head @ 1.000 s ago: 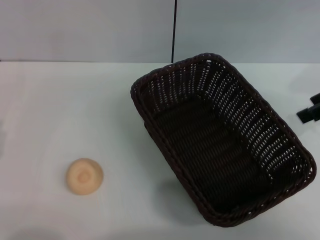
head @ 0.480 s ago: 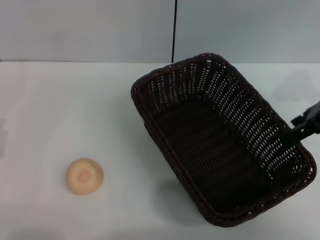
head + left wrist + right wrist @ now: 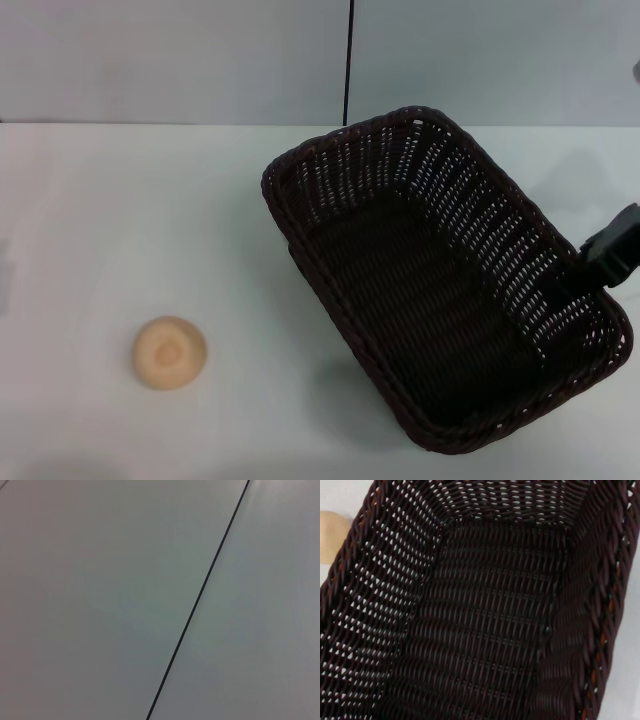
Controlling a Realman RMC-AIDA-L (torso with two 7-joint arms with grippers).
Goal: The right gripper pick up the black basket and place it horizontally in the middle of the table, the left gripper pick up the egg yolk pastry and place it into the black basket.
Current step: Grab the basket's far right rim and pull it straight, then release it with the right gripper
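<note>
The black basket (image 3: 420,300) sits empty at the right of the white table (image 3: 150,220), skewed so that its long axis runs from back left to front right. The egg yolk pastry (image 3: 170,352) lies alone on the table at the front left, far from the basket. My right gripper (image 3: 603,260) comes in from the right edge and is at the basket's right rim. The right wrist view looks down into the basket's weave (image 3: 485,620), with a sliver of the pastry (image 3: 331,536) beyond its wall. My left gripper is out of view.
A grey wall (image 3: 180,60) with a black vertical seam (image 3: 349,60) rises behind the table's back edge. The left wrist view shows only that wall and the seam (image 3: 200,595). Bare tabletop lies between the pastry and the basket.
My right gripper has moved in from the right edge and down to the basket's right rim. The basket and the pastry have not moved.
</note>
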